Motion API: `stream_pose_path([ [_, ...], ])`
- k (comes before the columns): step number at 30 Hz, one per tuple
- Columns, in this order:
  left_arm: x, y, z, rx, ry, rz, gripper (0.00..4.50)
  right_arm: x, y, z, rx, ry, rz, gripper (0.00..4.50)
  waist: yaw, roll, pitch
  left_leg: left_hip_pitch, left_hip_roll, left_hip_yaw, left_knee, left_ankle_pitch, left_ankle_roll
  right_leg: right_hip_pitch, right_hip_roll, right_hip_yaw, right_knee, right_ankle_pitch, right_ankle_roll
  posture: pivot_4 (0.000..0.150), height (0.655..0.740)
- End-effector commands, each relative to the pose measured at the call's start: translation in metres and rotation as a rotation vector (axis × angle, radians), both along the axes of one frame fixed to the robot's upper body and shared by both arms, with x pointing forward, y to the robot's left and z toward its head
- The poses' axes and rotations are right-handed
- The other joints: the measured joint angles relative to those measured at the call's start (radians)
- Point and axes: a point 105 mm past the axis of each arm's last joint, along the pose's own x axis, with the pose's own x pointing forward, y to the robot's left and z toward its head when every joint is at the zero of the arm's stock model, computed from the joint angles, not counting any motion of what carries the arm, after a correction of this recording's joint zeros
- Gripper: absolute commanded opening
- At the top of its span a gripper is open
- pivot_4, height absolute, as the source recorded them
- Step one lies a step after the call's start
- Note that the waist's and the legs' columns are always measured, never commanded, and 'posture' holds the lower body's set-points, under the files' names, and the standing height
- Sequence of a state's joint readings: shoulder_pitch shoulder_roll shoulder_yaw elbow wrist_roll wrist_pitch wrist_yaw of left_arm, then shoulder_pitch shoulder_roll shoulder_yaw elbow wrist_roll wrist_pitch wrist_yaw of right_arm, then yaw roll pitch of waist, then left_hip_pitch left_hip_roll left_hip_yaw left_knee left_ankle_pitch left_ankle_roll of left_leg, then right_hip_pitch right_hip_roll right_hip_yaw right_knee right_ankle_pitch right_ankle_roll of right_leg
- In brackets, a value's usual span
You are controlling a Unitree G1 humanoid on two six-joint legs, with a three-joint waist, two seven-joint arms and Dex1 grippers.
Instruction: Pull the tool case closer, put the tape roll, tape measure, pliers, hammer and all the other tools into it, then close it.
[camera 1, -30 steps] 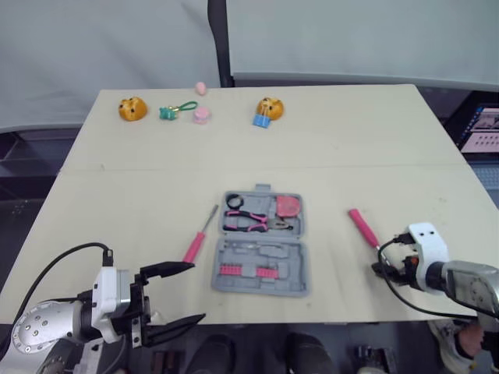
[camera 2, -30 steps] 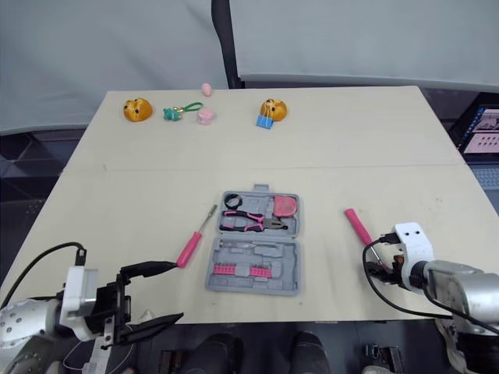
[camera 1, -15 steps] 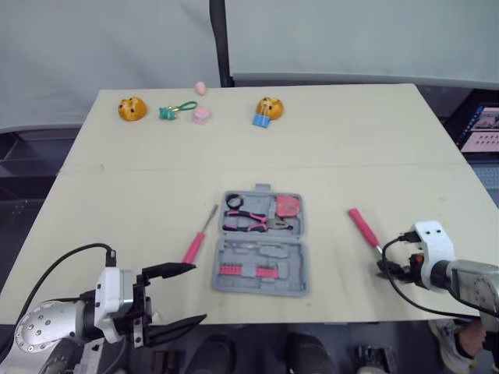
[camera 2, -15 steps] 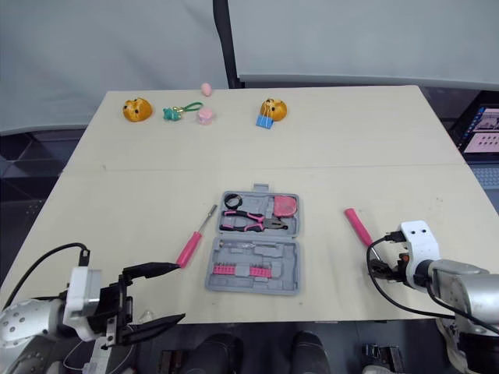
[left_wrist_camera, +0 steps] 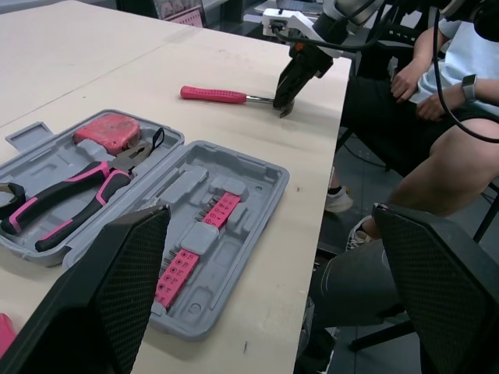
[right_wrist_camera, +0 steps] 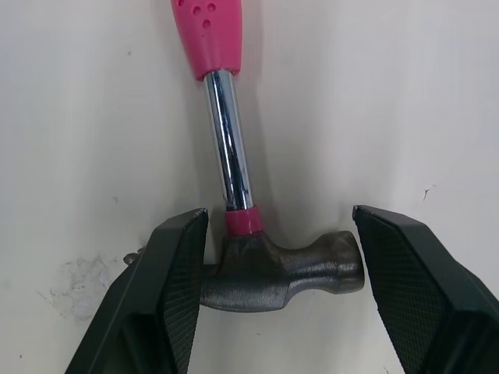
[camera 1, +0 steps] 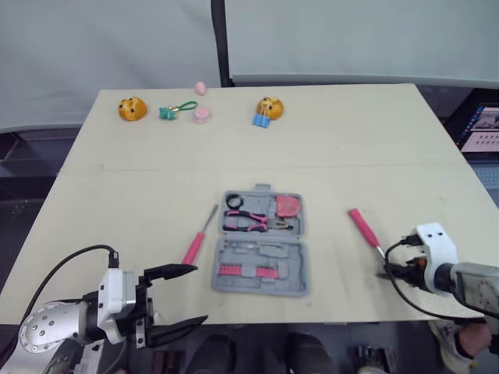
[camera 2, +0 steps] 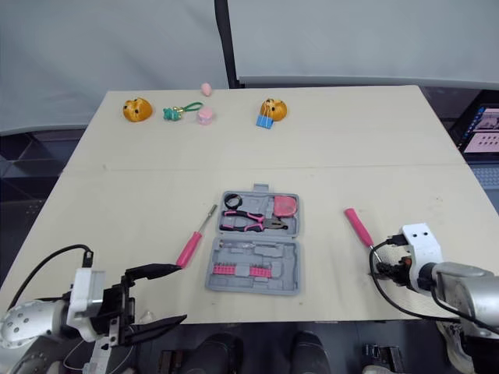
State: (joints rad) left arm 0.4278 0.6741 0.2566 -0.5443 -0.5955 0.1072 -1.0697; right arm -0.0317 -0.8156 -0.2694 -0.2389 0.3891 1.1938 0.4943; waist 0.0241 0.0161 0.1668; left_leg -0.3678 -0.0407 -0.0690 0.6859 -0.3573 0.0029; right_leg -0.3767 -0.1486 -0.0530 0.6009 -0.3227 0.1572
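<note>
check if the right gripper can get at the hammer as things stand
Probably yes. The right gripper is open and straddles the head of the hammer, with nothing else between. Closing should catch it.

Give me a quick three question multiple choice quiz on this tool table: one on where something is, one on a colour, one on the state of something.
1. Where does the hammer lie relative to the tool case?
A. inside it
B. on the table, on the robot's right of it
C. on the robot's left of it

2. What colour is the screwdriver handle?
A. pink
B. blue
C. yellow

3. How is the tool case?
A. shut
B. turned over
C. open

Answers:
1 B: the hammer lies on bare table apart from the case, its head between the open fingers of the right hand.
2 A: the handle lying on the left of the case is pink.
3 C: both halves lie flat, with the pliers showing inside.
</note>
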Motion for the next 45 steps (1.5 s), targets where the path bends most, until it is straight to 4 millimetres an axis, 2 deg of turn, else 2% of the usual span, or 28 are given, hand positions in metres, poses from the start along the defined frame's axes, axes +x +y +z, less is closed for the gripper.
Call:
stream_pose_path([
  [1, -0.002, -0.001, 0.003, -0.002, -0.024, 0.002, 4.5, 0.001, 0.01, 0.003, 0.001, -0.013, 0.072, 3.17, 0.0, 0.0, 0.0, 0.0, 0.0, 0.0, 0.0, 0.0, 0.0, 0.0, 0.0, 0.0, 0.0, 0.0, 0.0, 0.15, 0.7121],
  [13, -0.001, 0.0, 0.003, 0.0, -0.028, 0.008, 4.5, 0.003, 0.015, -0.001, 0.008, -0.018, 0.094, 3.17, -0.002, 0.0, 0.0, 0.0, 0.0, 0.0, 0.0, 0.0, 0.0, 0.0, 0.0, 0.0, 0.0, 0.0, 0.0, 0.15, 0.7121],
  [14, -0.001, 0.0, 0.003, 0.0, -0.028, 0.009, 4.5, 0.003, 0.015, -0.001, 0.009, -0.018, 0.096, 2.6, -0.002, 0.0, 0.0, 0.0, 0.0, 0.0, 0.0, 0.0, 0.0, 0.0, 0.0, 0.0, 0.0, 0.0, 0.0, 0.15, 0.7121],
  [16, -0.001, 0.0, 0.003, 0.0, -0.028, 0.01, 4.5, 0.003, 0.016, -0.001, 0.012, -0.017, 0.098, 1.95, -0.002, 0.0, 0.0, 0.001, 0.0, 0.0, 0.0, 0.0, 0.0, 0.0, 0.0, 0.0, 0.0, 0.0, 0.0, 0.15, 0.7121],
  [17, -0.001, 0.0, 0.003, 0.001, -0.028, 0.011, 4.5, 0.003, 0.016, -0.001, 0.014, -0.016, 0.099, 1.9, -0.001, -0.001, 0.0, 0.001, 0.001, 0.0, 0.0, 0.0, 0.0, 0.0, 0.0, 0.0, 0.0, 0.0, 0.0, 0.15, 0.7121],
  [18, -0.001, 0.001, 0.003, 0.001, -0.028, 0.012, 4.5, 0.003, 0.016, -0.001, 0.017, -0.014, 0.098, 1.56, -0.001, -0.001, 0.0, 0.0, 0.001, 0.0, 0.0, 0.0, 0.0, 0.0, 0.0, 0.0, 0.0, 0.0, 0.0, 0.15, 0.7121],
  [20, -0.001, 0.001, 0.003, 0.0, -0.027, 0.014, 4.5, 0.003, 0.017, -0.001, 0.022, -0.011, 0.101, 0.45, -0.001, -0.001, 0.0, 0.0, 0.0, 0.0, 0.0, 0.0, 0.0, 0.0, 0.0, 0.0, 0.0, 0.0, 0.0, 0.15, 0.7121],
  [22, -0.001, 0.001, 0.003, -0.001, -0.026, 0.015, 4.5, 0.003, 0.017, -0.001, 0.026, -0.008, 0.101, 0.11, 0.0, -0.003, 0.001, 0.0, 0.0, 0.0, 0.0, 0.0, 0.0, 0.0, 0.0, 0.0, 0.0, 0.0, 0.0, 0.15, 0.7121],
  [33, -0.001, 0.0, 0.003, -0.004, -0.027, 0.017, 4.5, 0.005, 0.024, -0.001, 0.04, -0.005, 0.11, 0.11, 0.0, -0.003, 0.001, 0.0, 0.0, 0.0, 0.0, 0.0, 0.0, 0.0, 0.0, 0.0, 0.0, 0.0, 0.0, 0.15, 0.7121],
  [38, -0.002, -0.001, 0.002, -0.01, -0.022, 0.022, 4.5, 0.005, 0.02, 0.0, 0.012, 0.003, 0.099, 0.11, -0.001, -0.003, 0.001, 0.0, 0.0, 0.0, 0.0, 0.0, 0.0, 0.0, 0.0, 0.0, 0.0, 0.0, 0.0, 0.15, 0.7121],
  [41, 0.003, 0.004, 0.006, -0.049, -0.011, 0.065, 4.5, 0.005, 0.016, 0.013, -0.058, 0.036, 0.104, 0.11, 0.0, -0.002, 0.001, 0.0, 0.0, 0.0, 0.0, 0.0, 0.0, 0.0, 0.0, 0.0, 0.0, 0.0, 0.0, 0.15, 0.7121],
  [45, 0.007, 0.017, 0.007, -0.045, 0.004, 0.096, 4.5, 0.01, 0.028, 0.043, -0.138, 0.085, 0.179, 0.11, -0.001, 0.004, 0.005, 0.0, 0.0, 0.0, 0.0, 0.0, 0.0, -0.001, 0.0, 0.0, 0.0, 0.0, 0.0, 0.15, 0.7121],
])
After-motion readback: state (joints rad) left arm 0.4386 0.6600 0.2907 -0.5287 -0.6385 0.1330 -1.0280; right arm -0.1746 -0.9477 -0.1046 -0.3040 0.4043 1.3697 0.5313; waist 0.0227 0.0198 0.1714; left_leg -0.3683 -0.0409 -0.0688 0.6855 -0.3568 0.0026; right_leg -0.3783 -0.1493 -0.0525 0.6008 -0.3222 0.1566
